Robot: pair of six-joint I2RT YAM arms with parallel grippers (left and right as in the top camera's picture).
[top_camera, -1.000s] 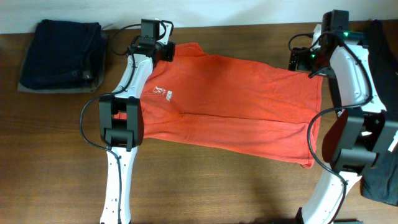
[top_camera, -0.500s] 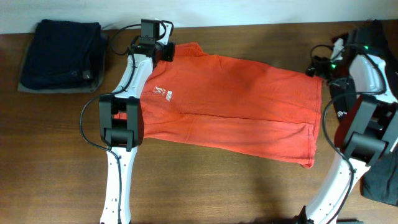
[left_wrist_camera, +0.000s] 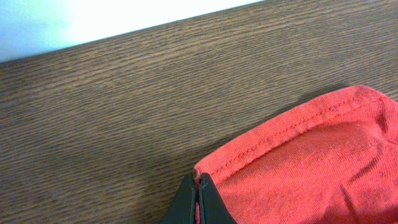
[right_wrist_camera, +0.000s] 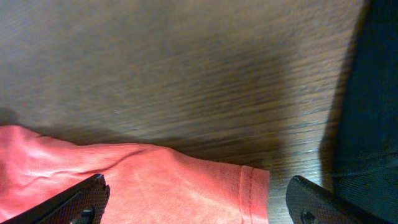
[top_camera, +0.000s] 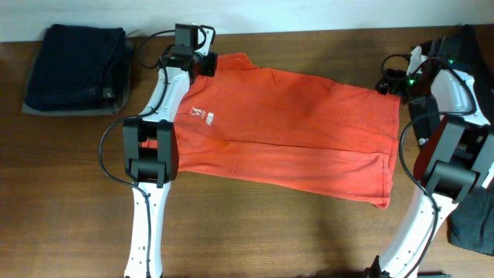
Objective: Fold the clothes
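- Shirt: the red-orange T-shirt (top_camera: 301,131) lay spread flat across the middle of the wooden table (top_camera: 255,239), with small white print near its left end.
- Left gripper (left_wrist_camera: 198,186) was pinched tight on the T-shirt's hem at the far-left corner.
- Right gripper (right_wrist_camera: 196,196) had its jaws wide apart over the far-right corner and held nothing.
- Folded navy pile (top_camera: 73,69) sat at the table's far-left corner, apart from the T-shirt.

Red-orange T-shirt (top_camera: 309,131) w/ white print (hem stitching same red), dk brown woodgrain table (top_camera: 262,239), navy folded pile (top_camera: 73,66)
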